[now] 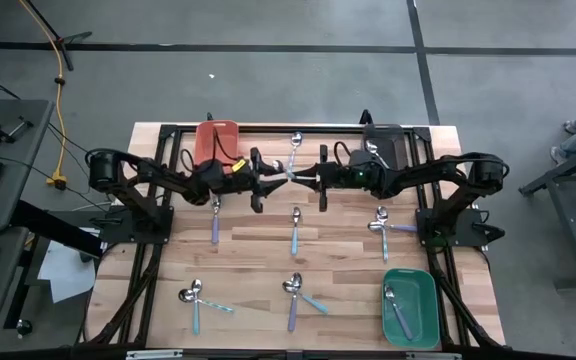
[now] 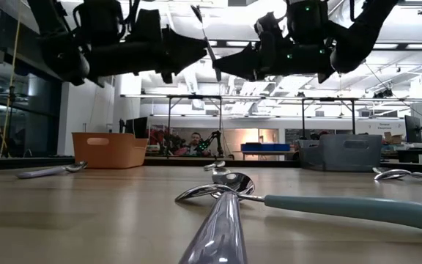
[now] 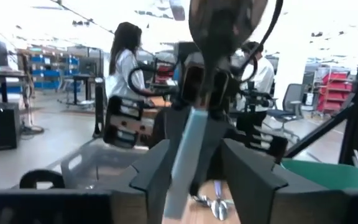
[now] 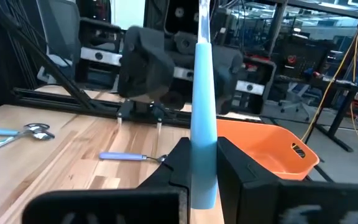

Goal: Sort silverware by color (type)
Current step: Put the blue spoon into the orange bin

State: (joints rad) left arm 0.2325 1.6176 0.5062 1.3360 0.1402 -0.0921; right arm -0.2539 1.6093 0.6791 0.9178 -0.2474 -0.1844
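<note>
- The left gripper (image 1: 268, 180) and right gripper (image 1: 311, 178) meet tip to tip above the far half of the table (image 1: 258, 250), raised clear of the wood.
- Between them is a light-blue-handled spoon (image 1: 290, 176). The right gripper's fingers (image 4: 178, 163) are pressed onto its handle; the left gripper's fingers (image 3: 156, 167) stand spread on either side of the handle, not touching it.
- Below the grippers, loose silverware lies on the table: a purple-handled spoon (image 1: 215, 222), a blue-handled spoon (image 1: 295, 230), and crossed pairs near the front edge (image 1: 295, 292).
- The orange bin (image 1: 218, 142) sits behind the left arm, the grey bin (image 1: 383, 143) behind the right arm, the green bin (image 1: 410, 307) at the front right corner with one spoon inside.
- The low view shows the held spoon tilted in the air (image 2: 206, 40), with a crossed spoon pair (image 2: 229, 192) blocking the foreground.
- The left wrist view shows people (image 3: 124, 59) in the room beyond.
</note>
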